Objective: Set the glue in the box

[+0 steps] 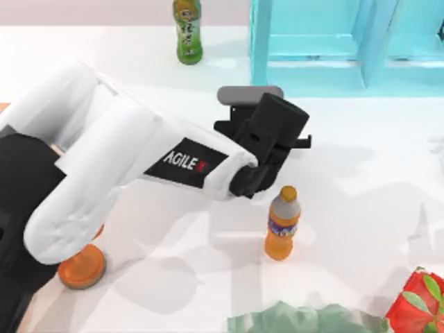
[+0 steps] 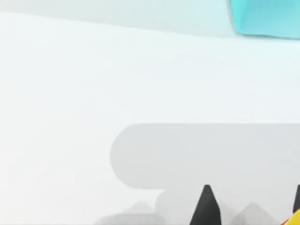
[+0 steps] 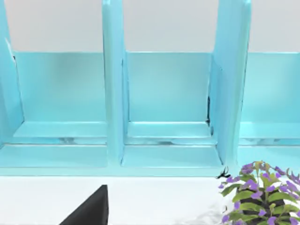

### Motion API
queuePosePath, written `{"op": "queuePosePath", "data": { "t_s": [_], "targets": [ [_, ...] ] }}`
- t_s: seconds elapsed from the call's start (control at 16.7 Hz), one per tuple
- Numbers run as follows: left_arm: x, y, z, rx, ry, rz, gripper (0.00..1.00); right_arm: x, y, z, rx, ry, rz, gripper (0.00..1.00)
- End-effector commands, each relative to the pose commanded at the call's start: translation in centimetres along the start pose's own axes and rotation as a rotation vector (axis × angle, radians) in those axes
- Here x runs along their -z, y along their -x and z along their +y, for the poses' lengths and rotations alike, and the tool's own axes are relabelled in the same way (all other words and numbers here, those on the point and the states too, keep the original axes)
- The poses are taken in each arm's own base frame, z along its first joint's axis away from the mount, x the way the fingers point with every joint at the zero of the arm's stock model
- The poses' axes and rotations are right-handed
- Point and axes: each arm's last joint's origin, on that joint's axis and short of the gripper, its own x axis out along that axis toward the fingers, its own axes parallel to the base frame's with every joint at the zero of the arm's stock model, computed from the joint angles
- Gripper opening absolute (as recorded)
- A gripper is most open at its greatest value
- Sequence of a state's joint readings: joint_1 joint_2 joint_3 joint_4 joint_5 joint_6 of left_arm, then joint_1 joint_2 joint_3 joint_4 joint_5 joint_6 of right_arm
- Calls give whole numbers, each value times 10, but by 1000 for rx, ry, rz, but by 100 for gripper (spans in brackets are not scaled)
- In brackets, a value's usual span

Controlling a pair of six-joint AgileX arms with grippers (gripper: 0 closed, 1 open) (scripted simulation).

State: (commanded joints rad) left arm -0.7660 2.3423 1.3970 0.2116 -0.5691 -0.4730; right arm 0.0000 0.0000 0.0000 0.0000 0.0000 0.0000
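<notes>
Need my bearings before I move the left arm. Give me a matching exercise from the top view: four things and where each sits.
Things:
1. green tea bottle
2. orange soda bottle
3. blue rack
4. red object with green leaves

Places:
A. near right corner
B. far edge, right side
C. mid-table, standing upright
D. far edge, just left of the rack

Pairs: 1-D, 2-C, 3-B, 4-A

Rendered simulation tabletop, plain white table (image 1: 361,159), turquoise shelf unit (image 3: 112,93), possibly an office
</notes>
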Motion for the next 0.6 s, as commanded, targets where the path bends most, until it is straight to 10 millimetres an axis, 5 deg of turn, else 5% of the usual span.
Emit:
{"op": "queuePosePath", "data": {
  "t_s": [0.42,0.6],
  "targets": [
    [0,-3,4,-51,5,11,0,0,0,0,0,0,0,100],
    [-17,9,-2,-41,-5,19,0,0,0,0,0,0,0,100]
  ]
}}
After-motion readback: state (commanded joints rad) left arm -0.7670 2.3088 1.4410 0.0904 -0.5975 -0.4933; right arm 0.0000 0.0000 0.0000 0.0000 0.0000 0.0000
